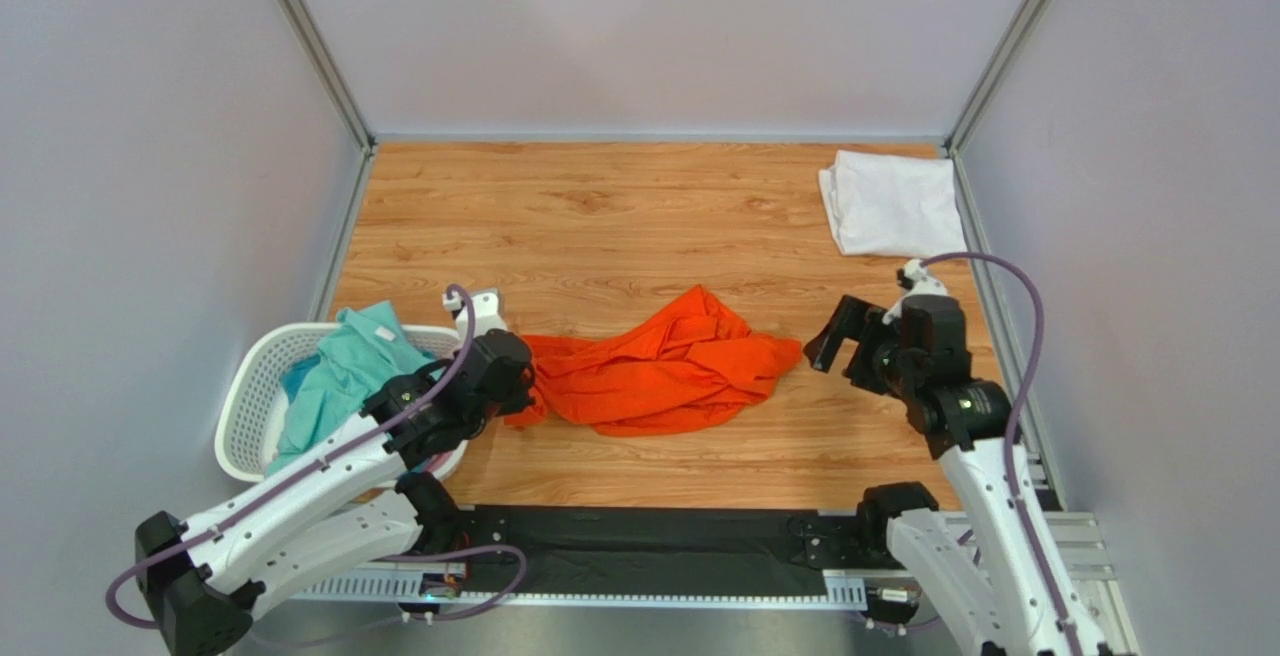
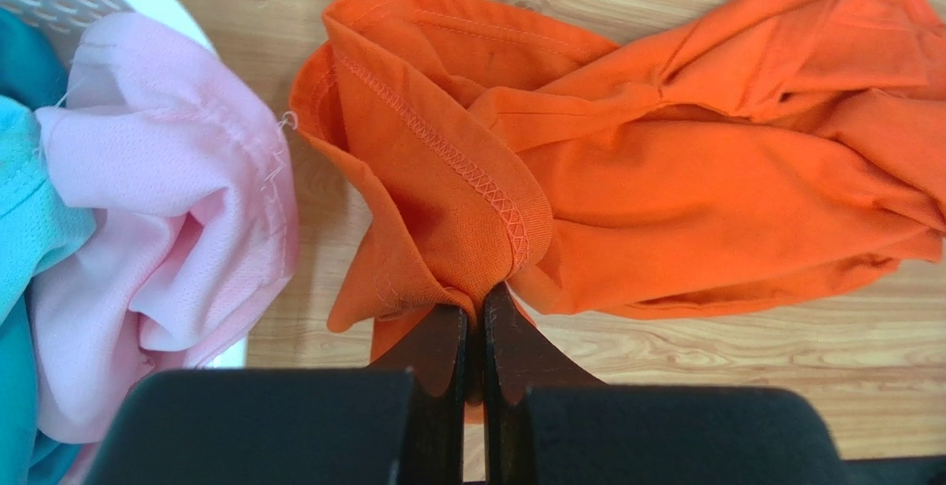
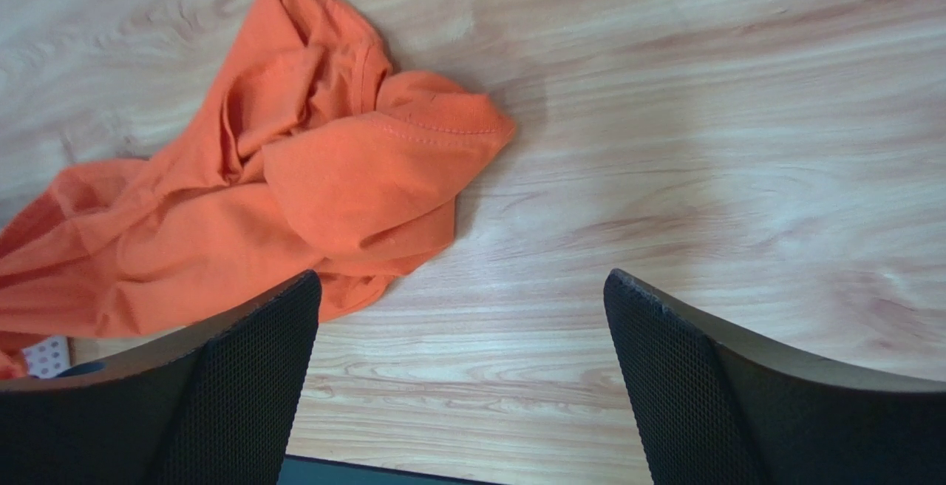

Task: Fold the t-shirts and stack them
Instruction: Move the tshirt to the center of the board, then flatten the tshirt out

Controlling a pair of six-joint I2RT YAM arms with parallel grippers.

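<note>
Crumpled orange t-shirt (image 1: 661, 371), folded white t-shirt (image 1: 893, 203)

no readable text or labels

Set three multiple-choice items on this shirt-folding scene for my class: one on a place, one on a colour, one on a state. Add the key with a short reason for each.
1. Where on the table does the white t-shirt lie?
A. near left corner
B. far right corner
C. dead centre

2. What colour is the t-shirt that the left hand grips?
A. orange
B. teal
C. pink

3. How is the right hand?
A. shut on cloth
B. shut on nothing
C. open, holding nothing

Key:
1 B: the top view shows the folded white cloth beside the far right wall.
2 A: the left wrist view shows a hem of the orange t-shirt pinched between the closed fingers.
3 C: its fingers stand wide apart over bare wood, with the cloth off to one side.
</note>
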